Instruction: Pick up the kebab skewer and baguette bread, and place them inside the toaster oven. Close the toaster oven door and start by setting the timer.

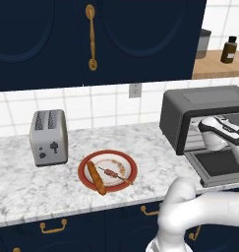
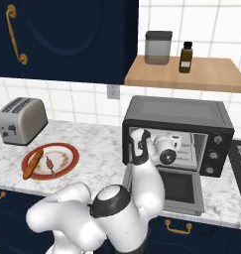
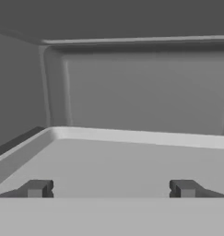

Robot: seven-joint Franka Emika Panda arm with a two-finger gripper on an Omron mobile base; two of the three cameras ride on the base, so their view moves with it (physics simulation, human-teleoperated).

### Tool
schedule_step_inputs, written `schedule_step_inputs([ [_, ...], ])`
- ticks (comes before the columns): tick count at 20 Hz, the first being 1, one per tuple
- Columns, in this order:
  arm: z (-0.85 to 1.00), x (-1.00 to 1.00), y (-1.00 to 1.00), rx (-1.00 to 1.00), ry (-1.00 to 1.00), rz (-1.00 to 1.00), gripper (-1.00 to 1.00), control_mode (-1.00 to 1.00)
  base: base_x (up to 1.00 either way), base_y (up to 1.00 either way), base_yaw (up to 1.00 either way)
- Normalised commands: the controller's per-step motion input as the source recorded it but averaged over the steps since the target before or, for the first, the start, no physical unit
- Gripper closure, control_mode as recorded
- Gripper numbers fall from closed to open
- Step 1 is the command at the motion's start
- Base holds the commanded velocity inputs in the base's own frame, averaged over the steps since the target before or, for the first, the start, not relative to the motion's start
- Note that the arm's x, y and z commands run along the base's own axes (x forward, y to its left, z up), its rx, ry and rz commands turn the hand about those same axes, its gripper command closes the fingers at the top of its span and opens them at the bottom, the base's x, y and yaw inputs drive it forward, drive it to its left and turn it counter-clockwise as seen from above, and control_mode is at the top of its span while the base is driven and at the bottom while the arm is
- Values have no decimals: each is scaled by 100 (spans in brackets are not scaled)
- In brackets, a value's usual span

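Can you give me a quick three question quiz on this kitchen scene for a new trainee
1. True or false: the toaster oven door is hanging open.
2. Where do the kebab skewer and baguette bread lie? A) inside the toaster oven B) on the red-rimmed plate C) on the wooden shelf
3. Fill in: the gripper is ____ and holds nothing, pointing into the oven cavity.

Key: 1 true; 2 B; 3 open.
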Motion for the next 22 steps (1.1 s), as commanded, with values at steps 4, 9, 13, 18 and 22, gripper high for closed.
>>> schedule_step_inputs([
  [4, -77, -76, -28, 0, 10, 2, -100, -100, 0, 0, 0],
  [9, -52, -91, -21, 0, 12, 1, -100, -100, 0, 0, 0],
  [13, -19, -84, -12, -7, 15, 1, -100, -100, 0, 0, 0],
  [18, -5, -93, -21, -5, 16, 2, -100, -100, 0, 0, 0],
  [22, 32, -82, -11, 0, 15, 4, -100, -100, 0, 0, 0],
])
